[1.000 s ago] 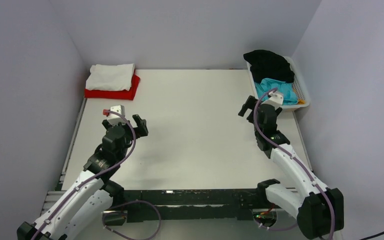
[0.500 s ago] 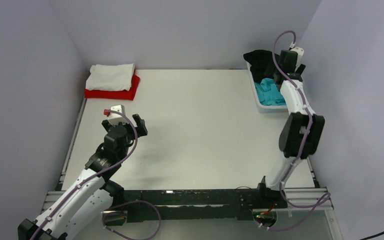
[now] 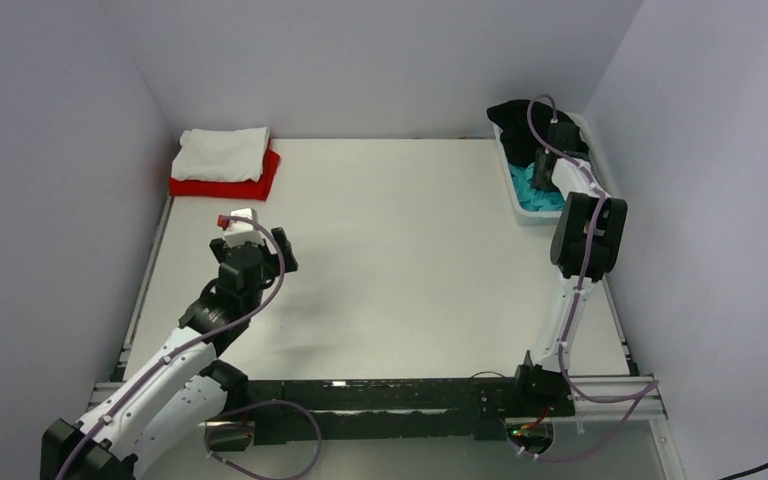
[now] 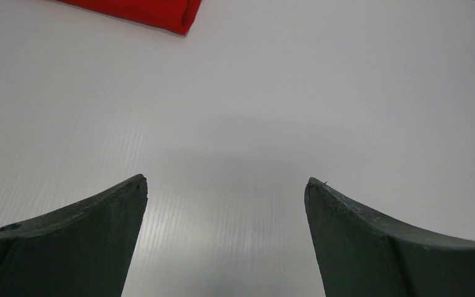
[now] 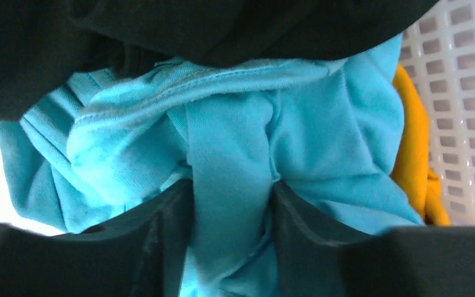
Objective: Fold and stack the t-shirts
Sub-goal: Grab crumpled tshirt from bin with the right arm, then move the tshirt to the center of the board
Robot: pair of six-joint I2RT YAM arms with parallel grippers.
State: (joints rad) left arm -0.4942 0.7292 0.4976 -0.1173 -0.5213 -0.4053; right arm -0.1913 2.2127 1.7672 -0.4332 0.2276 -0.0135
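Two arms share a white surface (image 3: 400, 260), seen from the top view and from each wrist.

Right arm (image 3: 585, 235): reaches far forward into the white slatted basket (image 5: 464, 93) at the far right corner of the surface. The right jaws are closing on a raised fold of the teal t-shirt (image 5: 321, 124). In the right wrist view both dark fingers (image 5: 161, 235) close in on that fold from either side.

The teal t-shirt lies crumpled inside the basket. A black t-shirt (image 5: 222, 25) lies over its far part and hangs over the basket's far rim in the top view (image 3: 520, 120). A yellow-orange t-shirt (image 5: 411, 142) sits squeezed between the teal cloth and the slatted wall.

Left arm (image 3: 175, 350): extends over the left half of the surface. The left jaws are spread wide with nothing between them. Their fingers (image 4: 86, 235) frame bare surface in the left wrist view.

Stack: a folded white t-shirt (image 3: 222, 152) rests on a folded red t-shirt (image 3: 260, 185) at the far left corner, well apart from the left jaws. Only an edge of the red cloth (image 4: 161, 12) enters the left wrist view.
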